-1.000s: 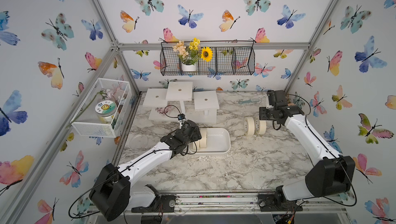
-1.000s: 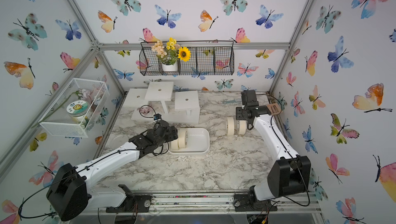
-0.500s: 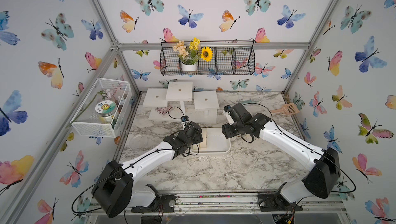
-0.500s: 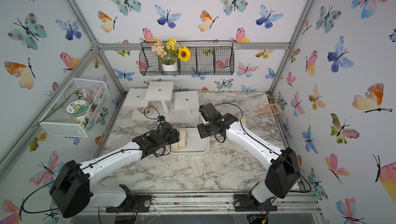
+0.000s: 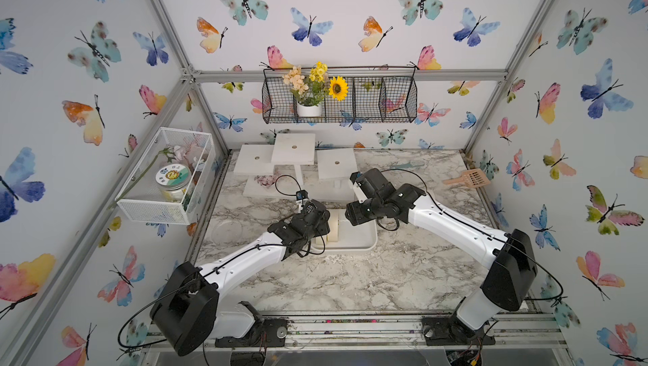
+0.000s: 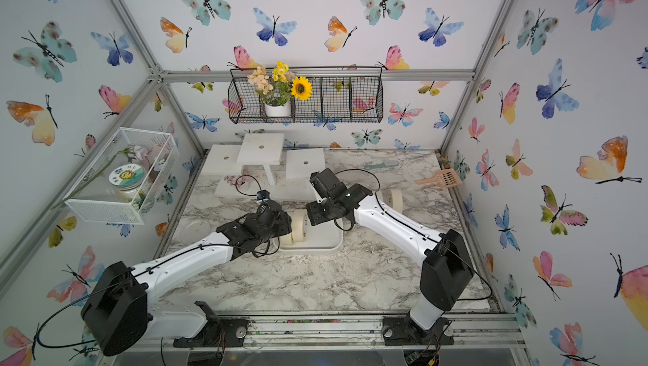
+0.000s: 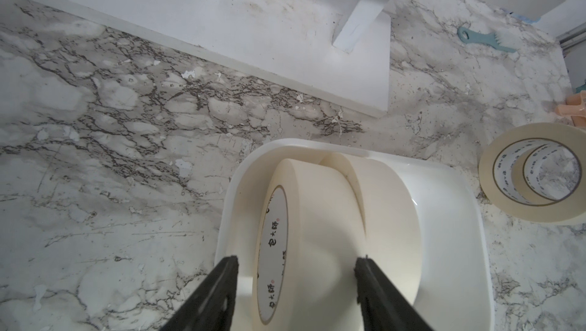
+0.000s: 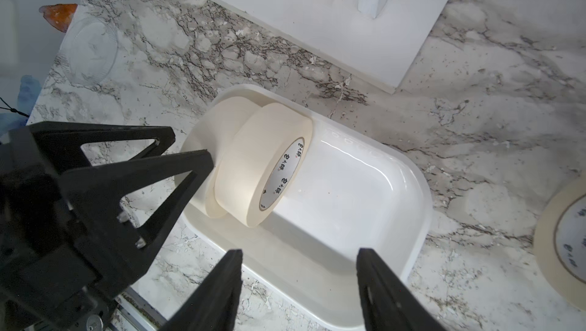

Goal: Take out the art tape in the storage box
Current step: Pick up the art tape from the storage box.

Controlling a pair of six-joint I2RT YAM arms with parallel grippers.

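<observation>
Two cream rolls of art tape stand on edge side by side at one end of the white storage box (image 5: 361,241) (image 6: 329,241) (image 8: 348,186). My left gripper (image 7: 296,263) (image 5: 315,222) is open and straddles the outer roll (image 7: 317,218) (image 8: 222,117). One finger sits at the seam with the second roll (image 7: 380,193) (image 8: 253,161); the other stands a little off the roll's face. My right gripper (image 8: 299,269) (image 6: 312,215) is open over the box's wall with nothing between its fingers. Two more rolls (image 7: 532,174) (image 6: 396,199) stand on the table outside the box.
A white stand with square platforms (image 5: 294,148) rises just behind the box. A clear round lid (image 8: 88,50) lies on the marble to the left. A peach scoop (image 5: 468,179) and a teal fork tool (image 7: 485,39) lie at the back right. Wire baskets hang on the walls.
My right arm has swung from the two rolls at the right over to the box. The left jaws have narrowed around the roll; the left arm has barely moved.
</observation>
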